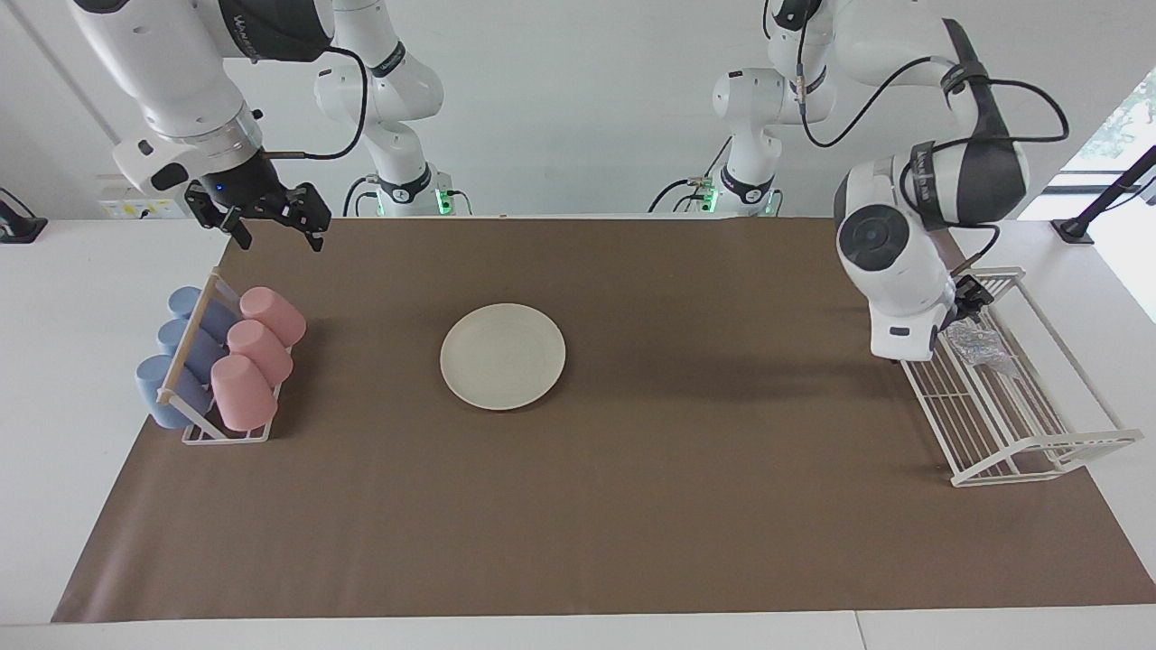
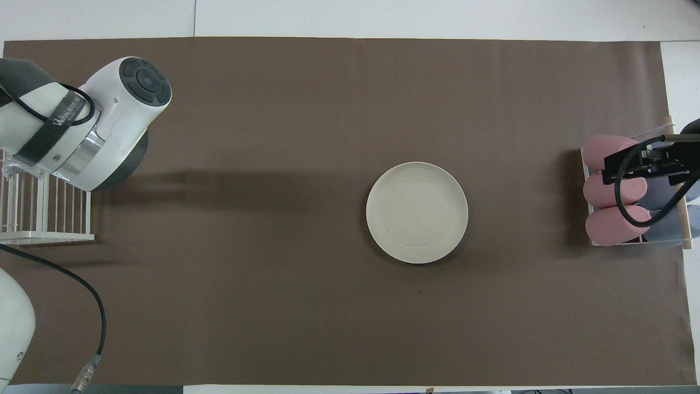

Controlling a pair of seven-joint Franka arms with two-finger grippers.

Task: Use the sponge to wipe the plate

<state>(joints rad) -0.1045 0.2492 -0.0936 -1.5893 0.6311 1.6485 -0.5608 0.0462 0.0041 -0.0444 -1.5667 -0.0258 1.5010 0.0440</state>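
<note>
The cream-white plate (image 1: 502,356) (image 2: 416,212) lies bare in the middle of the brown mat. The silvery sponge (image 1: 980,346) lies in the white wire rack (image 1: 1020,424) at the left arm's end of the table, with nothing holding it. My left gripper (image 1: 971,298) hangs just above the sponge, open and empty, mostly hidden by its own wrist. In the overhead view the left wrist (image 2: 98,120) covers it. My right gripper (image 1: 268,221) (image 2: 645,164) waits open and empty in the air over the cup rack.
A rack of pink cups (image 1: 257,348) and blue cups (image 1: 185,352) lies at the right arm's end of the table. The brown mat (image 1: 632,506) covers most of the table. The left arm's cable (image 2: 82,284) trails near the robots' edge.
</note>
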